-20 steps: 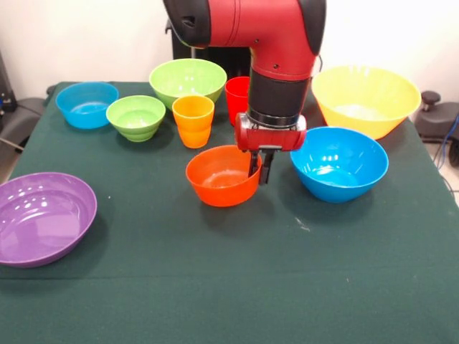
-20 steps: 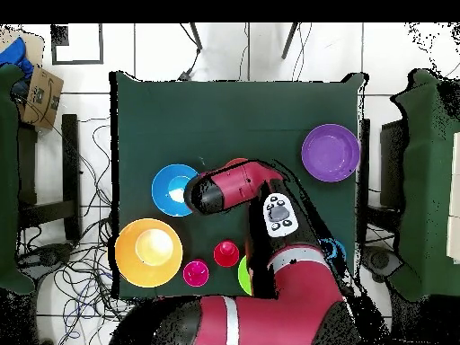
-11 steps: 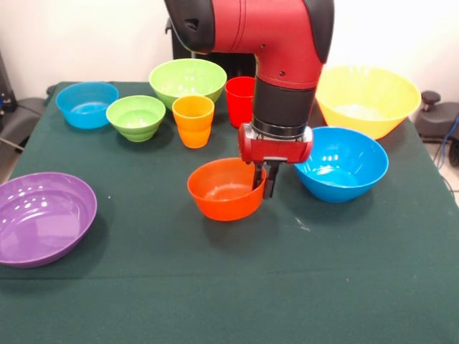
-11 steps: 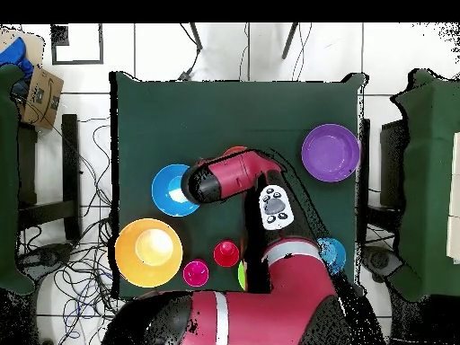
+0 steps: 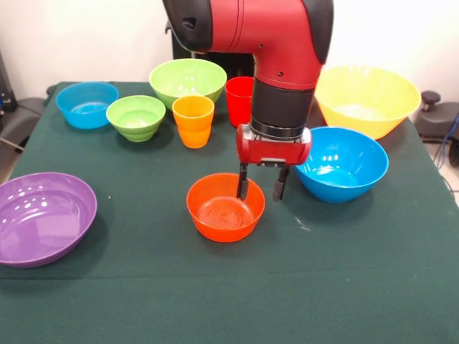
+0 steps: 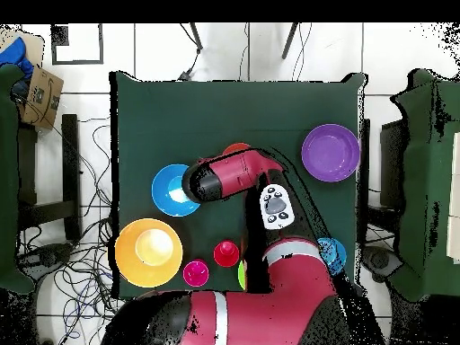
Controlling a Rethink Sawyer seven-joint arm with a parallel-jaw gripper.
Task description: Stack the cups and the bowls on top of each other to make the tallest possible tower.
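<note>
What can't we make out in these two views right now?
- Overhead view: the small orange plastic bowl is almost all covered by the red arm; only a sliver of rim shows.
- Overhead view: the open gripper is hidden under the arm.
- Front view: the red plastic cup is partly blocked by the arm.
- Overhead view: the green bowls lie under the arm.

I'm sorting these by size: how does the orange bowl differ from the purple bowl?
The orange bowl is narrower and looks deeper; the purple bowl is wide and shallow. The orange bowl sits mid-table with the open pincer straddling its right rim; the purple bowl sits alone at the table edge, away from the arm. Both are glossy, round, upright and empty.
</note>
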